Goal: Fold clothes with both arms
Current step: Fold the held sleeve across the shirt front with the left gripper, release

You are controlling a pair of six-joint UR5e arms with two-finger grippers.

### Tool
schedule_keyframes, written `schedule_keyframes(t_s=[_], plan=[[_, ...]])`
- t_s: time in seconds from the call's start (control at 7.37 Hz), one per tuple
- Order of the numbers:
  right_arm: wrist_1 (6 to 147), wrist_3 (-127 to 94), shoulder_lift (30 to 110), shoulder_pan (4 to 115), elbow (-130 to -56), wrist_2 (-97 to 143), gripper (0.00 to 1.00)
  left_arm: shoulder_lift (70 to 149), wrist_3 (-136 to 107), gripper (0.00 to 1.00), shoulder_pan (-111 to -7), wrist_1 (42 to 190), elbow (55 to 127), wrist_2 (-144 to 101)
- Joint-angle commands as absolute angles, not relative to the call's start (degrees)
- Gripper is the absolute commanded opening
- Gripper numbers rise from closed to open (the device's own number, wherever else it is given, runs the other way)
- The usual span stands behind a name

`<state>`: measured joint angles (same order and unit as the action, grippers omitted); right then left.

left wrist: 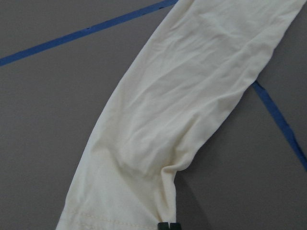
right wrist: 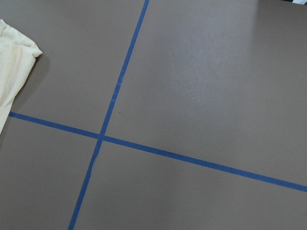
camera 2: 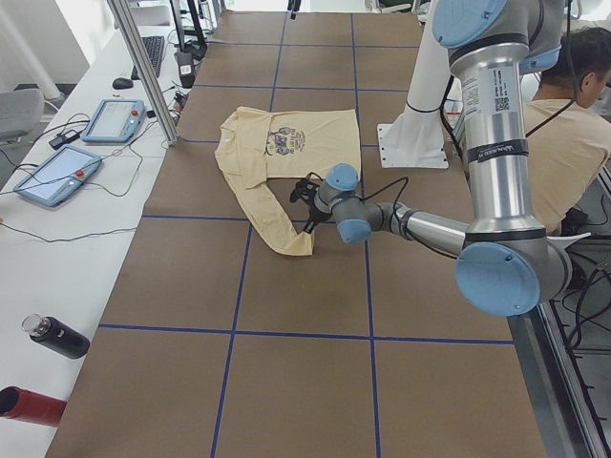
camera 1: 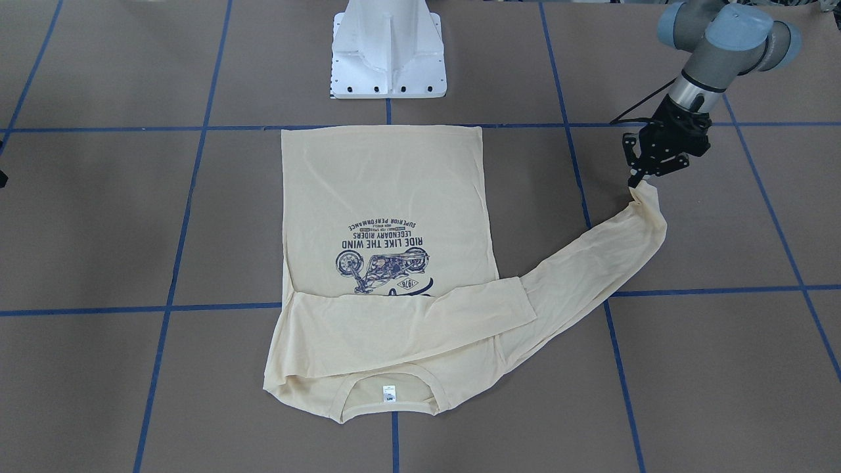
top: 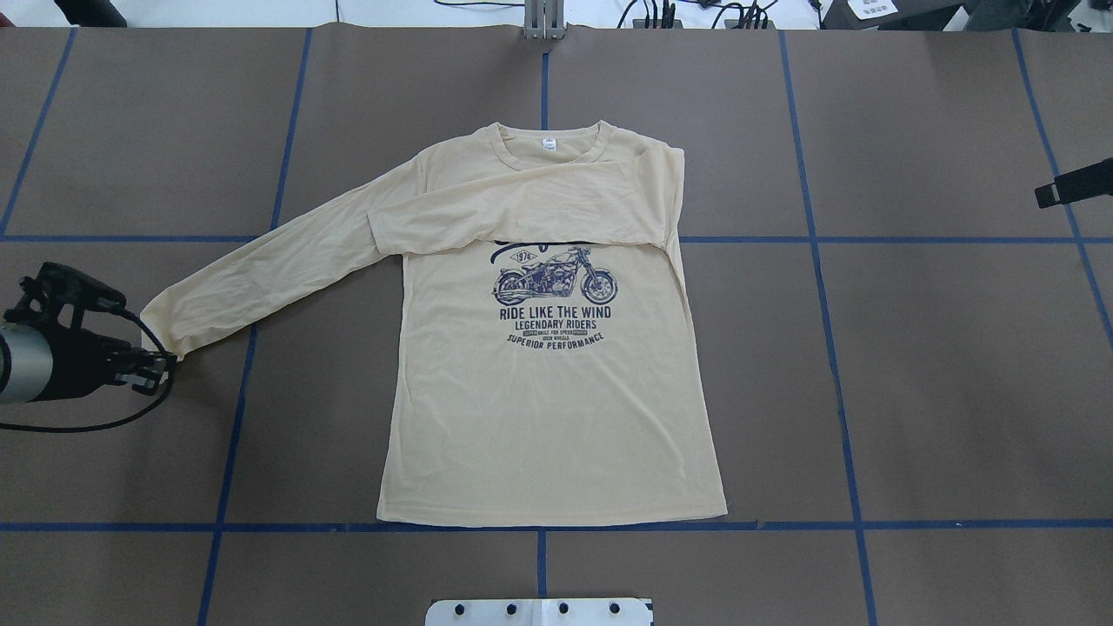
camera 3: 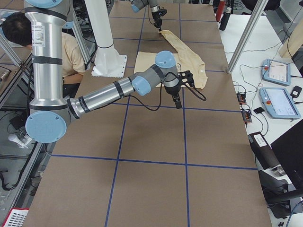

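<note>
**Left sleeve pinched at the cuff: handling notes**

Left hand: fingers closed together on the edge of the cuff, a thin pinch at one corner, not across the full width. The cuff end is raised a little off the table. The rest of that sleeve trails in a loose curve back to the shoulder.

Right hand: hangs over bare table out past the shirt's other side, nothing in it. Fingers wide or narrow, cannot tell (its own camera shows only tape lines and a scrap of cloth at the edge).

Shirt: flat at mid-table, print up, collar away from the robot, hem toward it. The other sleeve already lies folded across the chest.

Handling, as judged:
- Cloth looks thin, light and limp, and will drape and wrinkle, not hold shape.
- A corner pinch is likely to let the sleeve twist or bunch when carried, so a grip across the stitched cuff seam seems safer.
- For the body, hem corners and shoulders are the places to take hold.
- Light cloth may drag the flat body along if pulled fast.
</note>
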<state>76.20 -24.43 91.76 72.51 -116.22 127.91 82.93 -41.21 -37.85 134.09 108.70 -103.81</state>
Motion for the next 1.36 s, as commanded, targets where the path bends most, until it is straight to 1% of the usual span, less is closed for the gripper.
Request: schedule_keyframes(t_s=[0.0, 0.14, 0.27, 0.41, 0.68, 1.09, 1.22], plan=[[76.20, -24.43, 91.76, 72.51, -116.10, 127.88, 1.00, 103.42, -39.47, 0.00, -39.28, 108.15, 111.01, -104.24], [76.20, -24.43, 91.76, 72.51, -116.10, 127.79, 1.00, 113.80, -39.46, 0.00, -40.24, 95.32, 110.57, -104.24], [76.20, -24.52, 91.76, 72.51, -116.10, 127.71, 1.00, 121.48, -39.46, 0.00, -40.86, 86.57, 110.31, -105.54], [76.20, -24.61, 91.76, 72.51, -116.10, 127.71, 1.00, 129.21, -39.55, 0.00, -40.96, 82.83, 106.65, -106.95], [76.20, -24.96, 91.76, 72.51, -116.10, 127.71, 1.00, 141.97, -40.60, 0.00, -41.13, 80.77, 93.23, -107.14], [76.20, -25.05, 91.84, 72.51, -116.10, 127.79, 1.00, 164.72, -51.19, 0.00, -40.96, 83.04, 63.74, -107.49], [76.20, -25.05, 91.93, 72.51, -116.10, 127.79, 1.00, 168.36, -56.20, 0.00, -39.74, 89.23, 55.19, -107.49]])
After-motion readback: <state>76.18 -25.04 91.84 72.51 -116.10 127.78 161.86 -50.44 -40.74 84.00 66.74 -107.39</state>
